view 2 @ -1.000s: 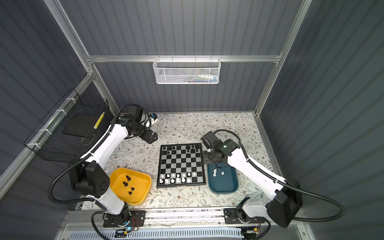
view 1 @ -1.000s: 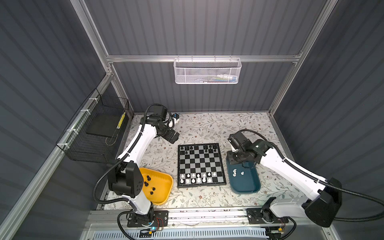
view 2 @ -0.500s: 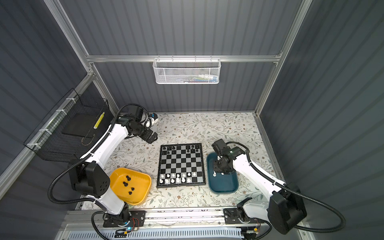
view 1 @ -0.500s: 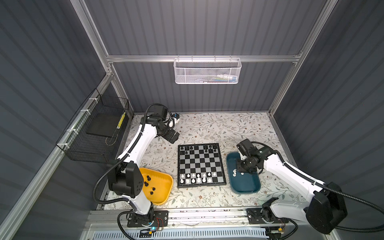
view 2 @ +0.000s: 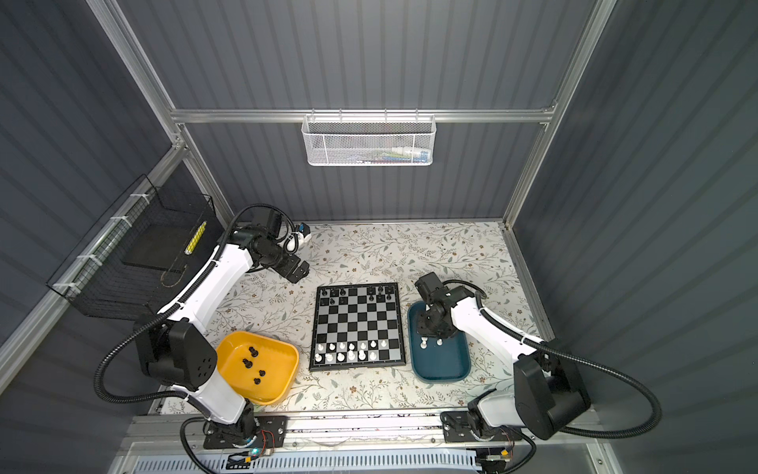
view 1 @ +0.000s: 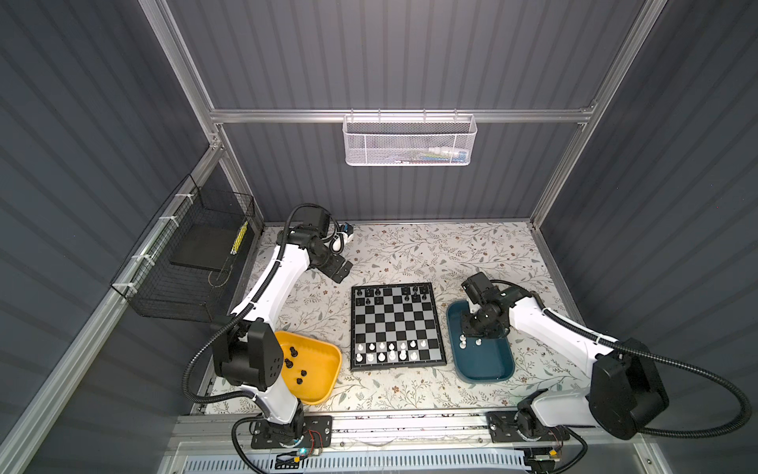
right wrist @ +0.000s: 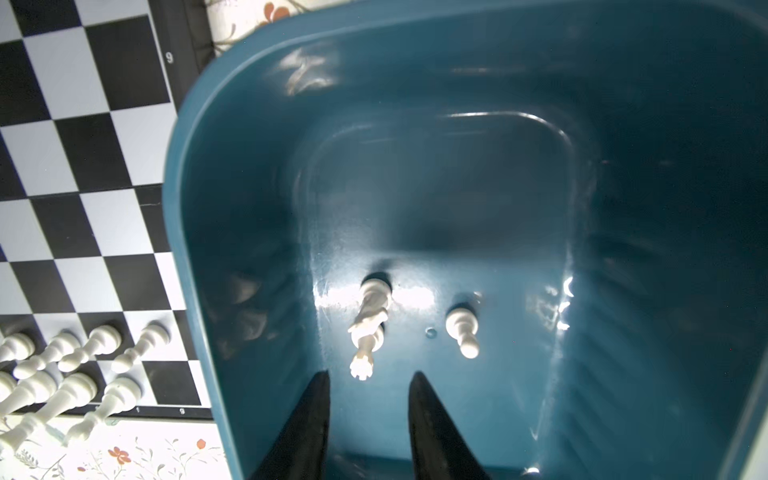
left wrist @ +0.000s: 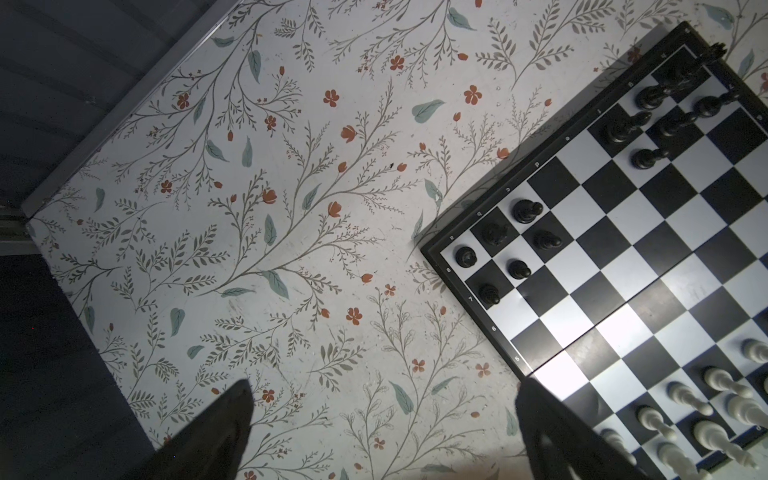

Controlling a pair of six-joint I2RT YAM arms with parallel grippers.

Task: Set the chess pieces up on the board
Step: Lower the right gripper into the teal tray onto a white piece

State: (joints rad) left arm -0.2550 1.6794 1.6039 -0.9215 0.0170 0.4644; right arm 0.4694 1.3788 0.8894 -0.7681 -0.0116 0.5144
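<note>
3 white pieces upright on floor of teal tray, close together, two nearly in line, third just beside. R gripper points down into same tray, tips just short of nearest of the three, jaws parted w/ narrow gap, nothing between, no contact vis.; height above tray floor unclear. Board flat mid-table on floral mat, squared to front rail. Teal tray just beside board's right edge, yellow tray near its front-left corner, apart from it. Rest of white pieces on board's near two rows, most squares filled, a few gaps. Black pieces on far two rows in two clumps, left and right, bare squares between. 4 more black pieces loose in yellow tray, spread out, none touching; upright or tipped, can't tell at this res. L gripper spread wide, empty, hangs over bare mat just off board's far-left corner, well apart from yellow tray, touching nothing in wrist view or in both top views.
</note>
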